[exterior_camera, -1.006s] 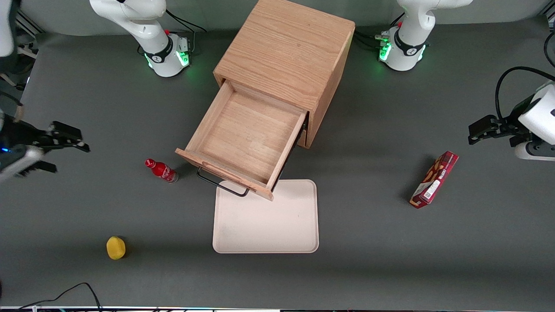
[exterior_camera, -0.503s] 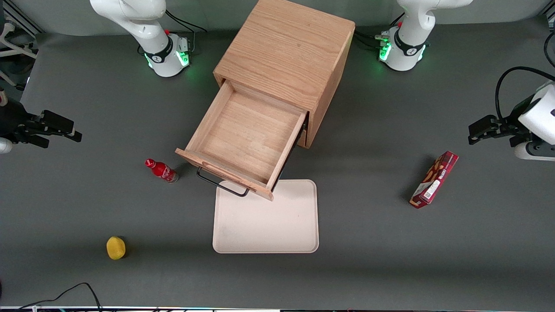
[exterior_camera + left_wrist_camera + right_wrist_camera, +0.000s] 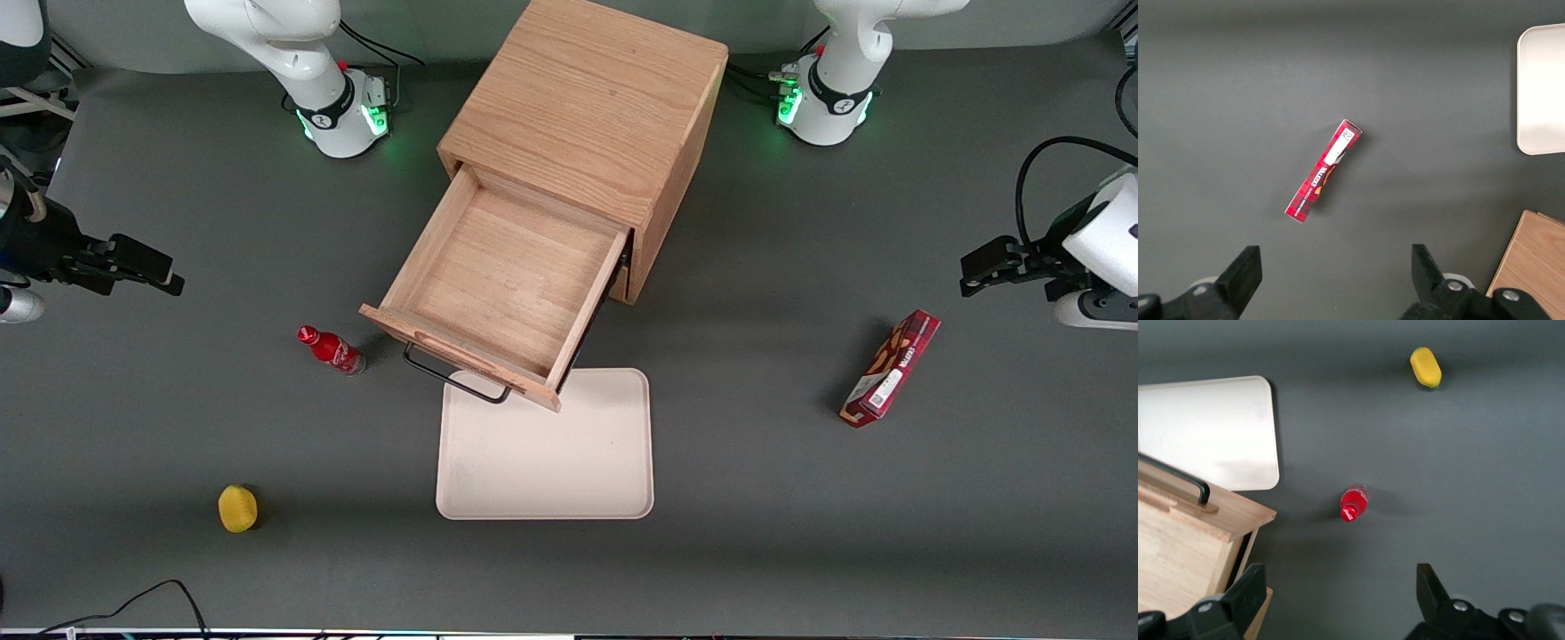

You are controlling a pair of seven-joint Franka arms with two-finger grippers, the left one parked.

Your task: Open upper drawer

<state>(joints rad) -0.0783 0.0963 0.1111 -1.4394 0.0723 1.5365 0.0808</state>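
The upper drawer (image 3: 507, 284) stands pulled far out of the oak cabinet (image 3: 582, 111), its bare wooden floor showing and its black bar handle (image 3: 455, 378) hanging over the edge of the cream tray (image 3: 547, 462) on the table (image 3: 756, 533). The end effector (image 3: 147, 267) hangs above the working arm's end of the table, well apart from the drawer, its two fingers (image 3: 1248, 587) spread wide with nothing between them. A red bottle (image 3: 331, 349) stands just beside the drawer front, a yellow object (image 3: 237, 508) lies nearer the front camera, and a red box (image 3: 892, 368) lies toward the parked arm's end.
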